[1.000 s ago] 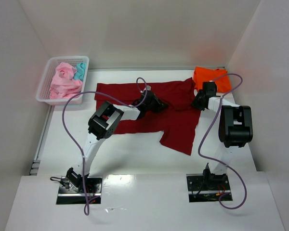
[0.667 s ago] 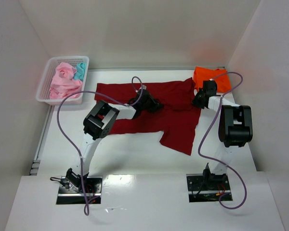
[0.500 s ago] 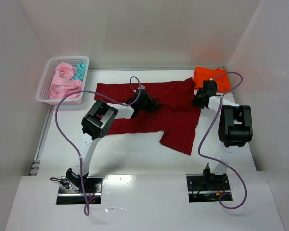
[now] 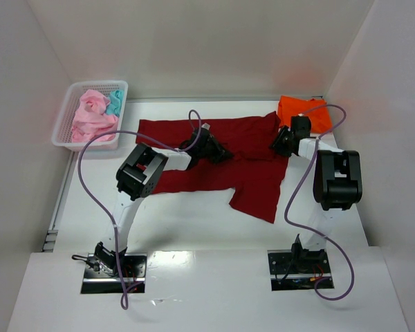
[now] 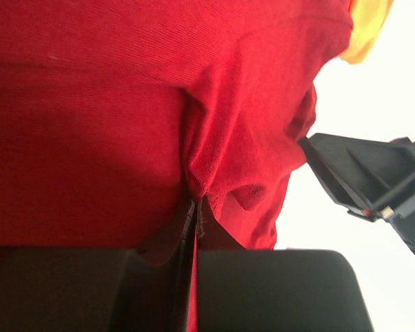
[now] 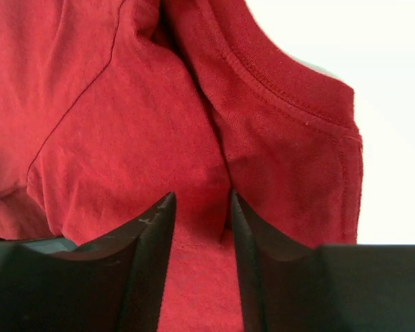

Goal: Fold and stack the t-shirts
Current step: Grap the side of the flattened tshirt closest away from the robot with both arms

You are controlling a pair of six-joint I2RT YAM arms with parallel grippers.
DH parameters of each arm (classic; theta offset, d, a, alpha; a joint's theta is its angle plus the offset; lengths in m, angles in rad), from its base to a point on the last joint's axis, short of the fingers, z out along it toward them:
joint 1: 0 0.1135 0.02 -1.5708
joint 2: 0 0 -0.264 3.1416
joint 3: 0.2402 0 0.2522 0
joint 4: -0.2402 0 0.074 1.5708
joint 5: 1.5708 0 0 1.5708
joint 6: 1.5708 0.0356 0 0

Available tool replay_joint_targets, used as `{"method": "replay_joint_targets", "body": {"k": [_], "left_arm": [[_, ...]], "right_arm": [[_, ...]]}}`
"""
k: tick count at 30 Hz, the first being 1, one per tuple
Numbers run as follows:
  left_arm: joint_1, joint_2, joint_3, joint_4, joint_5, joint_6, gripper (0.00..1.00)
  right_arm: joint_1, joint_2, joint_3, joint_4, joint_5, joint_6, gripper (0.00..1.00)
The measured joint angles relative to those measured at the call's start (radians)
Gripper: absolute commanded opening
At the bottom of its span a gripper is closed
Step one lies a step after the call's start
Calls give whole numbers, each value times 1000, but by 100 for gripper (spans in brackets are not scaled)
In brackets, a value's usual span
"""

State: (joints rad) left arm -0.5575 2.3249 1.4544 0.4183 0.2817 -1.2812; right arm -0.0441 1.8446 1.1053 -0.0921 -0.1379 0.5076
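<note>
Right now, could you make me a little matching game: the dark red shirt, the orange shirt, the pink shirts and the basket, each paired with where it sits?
Things:
1. dark red shirt
2. orange shirt
3. pink shirts
4. basket

Places:
a. far left of the table
b. far right corner of the table
c. inside the basket
d. spread across the table's middle

Pairs: 1-d, 2-b, 3-c, 4-a.
</note>
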Motion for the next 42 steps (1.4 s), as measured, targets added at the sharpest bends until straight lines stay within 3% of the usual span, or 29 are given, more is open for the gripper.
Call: {"method": "replay_joint_targets", "body": {"k": [5, 9, 14, 38, 40, 42], "left_arm": [[0, 0, 14, -8, 40, 21, 2], [0, 0, 14, -15, 54, 29, 2], [0, 0, 14, -27, 67, 48, 2], [21, -52, 13, -78, 171, 100, 2], [21, -52, 11, -85, 178, 105, 7], [21, -52, 11, -96, 185, 109, 23]], "right_arm": [[0, 14, 0, 0, -16, 0, 32], [0, 16, 0, 0, -19, 5, 16], [0, 21, 0, -4, -25, 8, 12], [-19, -37, 30, -119, 4, 6, 14], [-19, -37, 30, -123, 6, 6, 14], [-19, -37, 30, -124, 8, 7, 18]]}}
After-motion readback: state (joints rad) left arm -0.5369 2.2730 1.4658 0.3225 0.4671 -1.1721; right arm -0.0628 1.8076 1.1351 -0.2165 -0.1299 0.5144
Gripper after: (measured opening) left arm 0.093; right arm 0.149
